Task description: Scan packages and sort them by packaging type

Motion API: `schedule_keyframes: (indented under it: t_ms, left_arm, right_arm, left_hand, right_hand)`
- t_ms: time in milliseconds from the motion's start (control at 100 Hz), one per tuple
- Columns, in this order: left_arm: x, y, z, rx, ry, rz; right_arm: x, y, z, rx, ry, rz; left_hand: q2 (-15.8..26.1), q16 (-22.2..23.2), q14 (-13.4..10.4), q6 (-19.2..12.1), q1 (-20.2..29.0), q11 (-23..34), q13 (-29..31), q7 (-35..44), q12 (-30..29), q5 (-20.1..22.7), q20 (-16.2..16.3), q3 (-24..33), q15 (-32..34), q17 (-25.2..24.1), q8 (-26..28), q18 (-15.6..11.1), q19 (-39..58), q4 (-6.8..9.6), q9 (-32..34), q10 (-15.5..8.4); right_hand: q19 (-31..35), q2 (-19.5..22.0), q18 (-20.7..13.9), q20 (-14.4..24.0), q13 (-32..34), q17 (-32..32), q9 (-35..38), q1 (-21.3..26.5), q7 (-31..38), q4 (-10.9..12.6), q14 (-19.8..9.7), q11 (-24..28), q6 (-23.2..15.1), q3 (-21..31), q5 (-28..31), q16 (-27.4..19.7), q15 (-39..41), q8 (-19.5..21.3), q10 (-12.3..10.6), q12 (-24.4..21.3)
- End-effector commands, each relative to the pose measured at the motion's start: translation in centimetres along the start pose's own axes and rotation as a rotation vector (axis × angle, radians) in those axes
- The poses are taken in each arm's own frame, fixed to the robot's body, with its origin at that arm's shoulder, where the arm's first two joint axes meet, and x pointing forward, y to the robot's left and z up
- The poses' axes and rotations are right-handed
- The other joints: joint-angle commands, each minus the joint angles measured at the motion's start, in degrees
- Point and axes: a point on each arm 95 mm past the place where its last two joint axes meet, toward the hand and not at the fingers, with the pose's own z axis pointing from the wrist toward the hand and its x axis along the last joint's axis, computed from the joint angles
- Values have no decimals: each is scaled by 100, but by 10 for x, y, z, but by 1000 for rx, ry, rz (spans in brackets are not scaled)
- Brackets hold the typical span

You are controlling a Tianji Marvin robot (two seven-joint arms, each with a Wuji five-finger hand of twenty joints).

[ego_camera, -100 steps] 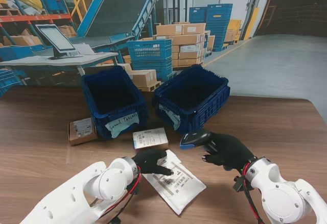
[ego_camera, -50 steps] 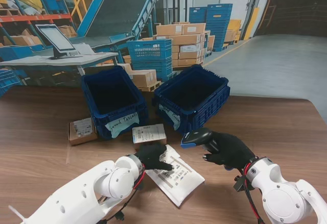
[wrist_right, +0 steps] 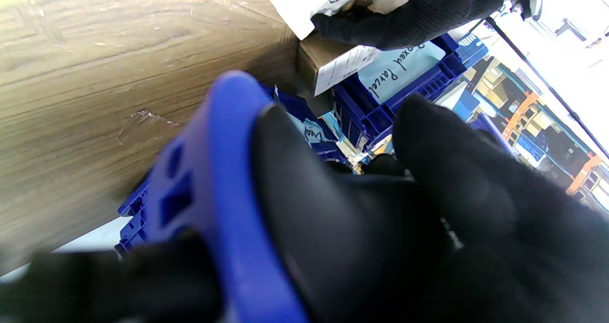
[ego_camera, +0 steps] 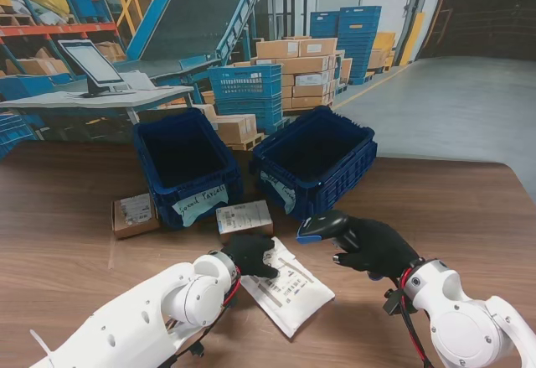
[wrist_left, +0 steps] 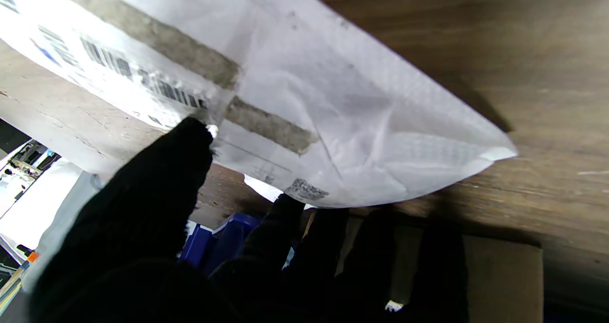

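Starting at our left, a small brown box sits on the surface beside the left blue crate, untouched. Our left hand is starting to close on the far edge of the white poly mailer: the left wrist view shows the thumb on the label side and the other fingers curled under the edge, but the bag is not yet pinched. Over the last second this hand has crept farther from us, and the mailer has slid with it and turned a little, its far edge now touching the flat labelled box in front of the crates. We judge the bag's corner is starting to lift clear of the wood, which would present its barcode.

Farther right, the right blue crate stands open. Our right hand stays wrapped around the barcode scanner, its nose aimed toward the mailer, barely shifted. We read this as the scan step, with sorting into a crate to follow.
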Motion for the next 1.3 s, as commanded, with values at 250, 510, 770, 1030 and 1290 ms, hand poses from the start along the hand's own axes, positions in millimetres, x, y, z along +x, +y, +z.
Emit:
schedule_keyframes:
  t_ms: [250,510,770,1030,1290]
  left_arm:
    - [-21,55,-5,-136,-44,-9]
    - [-20,55,-5,-64,-29,-33]
    - [-15,47,-9,-59,-7,-64]
    - [-5,27,-18,8,-4,-109]
    - [-2,3,-41,84,6,-108]
  right_arm:
    - [3,-2,-1,4,0,14]
    - [4,-2,0,4,0,15]
    - [4,-2,1,6,3,15]
    - [6,-1,0,3,4,13]
    - [11,1,0,-8,4,6]
  left_hand:
    - [-718,1755,100,-850,1208,1838,2413,2421,1897,751,231,594,2279,858,1666,606,1582,-9,1664,-674]
    - [-947,2220,-7,-1328,1604,1500,3136,4296,2826,987,275,782,2961,1157,1101,626,2016,49,2869,-929]
    - [-683,1975,66,-1012,902,1968,2426,3090,1924,616,201,534,2346,756,747,529,1713,101,1627,-746]
    - [140,1371,204,-585,186,1610,1618,1254,237,446,163,79,1670,409,-79,452,1314,232,534,-473]
    - [253,1222,188,-577,184,1415,1447,857,47,604,171,-135,1546,336,-212,409,1209,185,445,-441]
  right_hand:
    - [37,16,5,89,313,21,91,366,8,-17,-402,119,-445,396,97,248,366,47,70,99]
    - [45,13,3,90,331,29,115,372,7,-15,-401,105,-445,396,97,241,350,48,78,87]
    - [43,19,-1,87,331,26,116,373,6,-15,-400,102,-445,395,97,243,348,49,78,91]
    - [43,13,4,86,332,31,117,374,6,-15,-400,101,-445,393,97,244,348,50,78,92]
    - [43,15,10,85,332,34,117,374,6,-16,-400,101,-445,392,97,245,347,50,78,93]
